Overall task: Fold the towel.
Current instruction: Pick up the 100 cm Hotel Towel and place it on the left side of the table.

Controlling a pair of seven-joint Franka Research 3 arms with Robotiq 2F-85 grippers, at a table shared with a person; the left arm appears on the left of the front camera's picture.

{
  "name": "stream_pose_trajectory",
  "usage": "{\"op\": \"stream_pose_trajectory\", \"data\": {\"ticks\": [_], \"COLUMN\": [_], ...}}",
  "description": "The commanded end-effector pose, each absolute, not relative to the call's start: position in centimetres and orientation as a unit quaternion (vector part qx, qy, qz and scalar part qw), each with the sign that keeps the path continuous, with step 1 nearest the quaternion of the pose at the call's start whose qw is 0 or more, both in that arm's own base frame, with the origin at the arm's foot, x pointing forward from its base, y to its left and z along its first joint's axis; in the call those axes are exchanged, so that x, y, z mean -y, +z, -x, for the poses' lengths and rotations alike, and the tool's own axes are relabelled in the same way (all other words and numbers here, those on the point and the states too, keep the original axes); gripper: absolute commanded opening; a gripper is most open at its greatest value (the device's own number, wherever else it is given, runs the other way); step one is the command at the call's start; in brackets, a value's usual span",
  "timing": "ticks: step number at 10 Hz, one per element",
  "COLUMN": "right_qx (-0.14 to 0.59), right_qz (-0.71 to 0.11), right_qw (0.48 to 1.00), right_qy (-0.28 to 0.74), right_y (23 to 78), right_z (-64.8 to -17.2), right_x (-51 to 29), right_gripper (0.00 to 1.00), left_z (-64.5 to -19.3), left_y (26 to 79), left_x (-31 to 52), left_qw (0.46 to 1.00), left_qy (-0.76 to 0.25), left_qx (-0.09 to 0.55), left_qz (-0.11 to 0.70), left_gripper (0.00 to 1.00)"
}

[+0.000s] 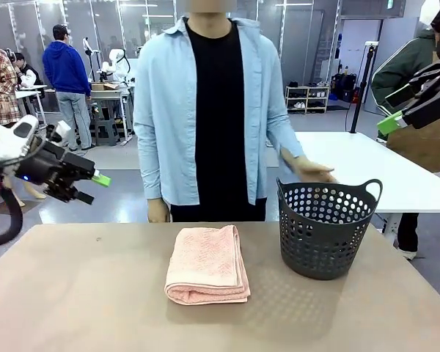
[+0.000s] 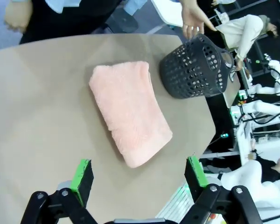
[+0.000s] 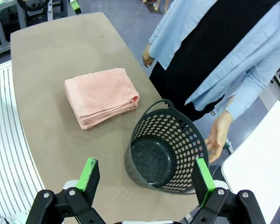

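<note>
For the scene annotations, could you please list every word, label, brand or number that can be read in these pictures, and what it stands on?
None can be read.
The towel: woven pattern, no label showing.
The basket: holes, no print showing.
The table: no print or marks.
Background shelves and equipment: too small and blurred to read.

table (image 1: 73,293) bears towel (image 1: 207,264), basket (image 1: 325,229)

A dark grey perforated basket (image 1: 327,229) stands upright and empty on the brown table (image 1: 81,293).
</note>
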State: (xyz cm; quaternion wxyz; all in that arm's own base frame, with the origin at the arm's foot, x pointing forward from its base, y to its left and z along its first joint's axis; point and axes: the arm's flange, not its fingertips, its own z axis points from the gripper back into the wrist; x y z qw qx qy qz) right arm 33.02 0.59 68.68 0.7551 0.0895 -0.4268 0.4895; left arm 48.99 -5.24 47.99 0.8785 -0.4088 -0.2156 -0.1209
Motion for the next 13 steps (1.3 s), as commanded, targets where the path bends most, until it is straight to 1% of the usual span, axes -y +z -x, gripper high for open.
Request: {"op": "stream_pose_trajectory", "data": {"ticks": [1, 4, 5, 7, 8, 13], "right_qx": [0.425, 0.425, 0.425, 0.425, 0.425, 0.425], "right_qz": [-0.086, -0.086, -0.086, -0.086, -0.086, -0.086], "right_qw": [0.759, 0.759, 0.759, 0.759, 0.759, 0.759], "right_qy": [0.486, 0.486, 0.486, 0.486, 0.486, 0.486], "right_y": [68.8, 68.8, 68.8, 68.8, 68.8, 68.8], "right_z": [-33.0, -33.0, -33.0, -33.0, -33.0, -33.0], "right_x": [-0.7, -0.7, -0.7, -0.7, -0.7, -0.7], "right_gripper": [1.0, 1.0, 1.0, 1.0, 1.0, 1.0], "left_z": [-48.7, -49.3, -49.7, -49.9, -49.1, -49.3], "left_y": [44.7, 40.1, 39.1, 39.1, 39.2, 39.1], "left_x": [6.9, 9.1, 9.4, 9.2, 9.4, 9.5], "left_qw": [0.874, 0.876, 0.875, 0.87, 0.88, 0.88], "left_qy": [-0.123, -0.088, -0.076, -0.075, -0.076, -0.073], "left_qx": [0.227, 0.21, 0.214, 0.204, 0.188, 0.187], "left_qz": [0.412, 0.426, 0.427, 0.442, 0.429, 0.431], "left_gripper": [1.0, 1.0, 1.0, 1.0, 1.0, 1.0]}}
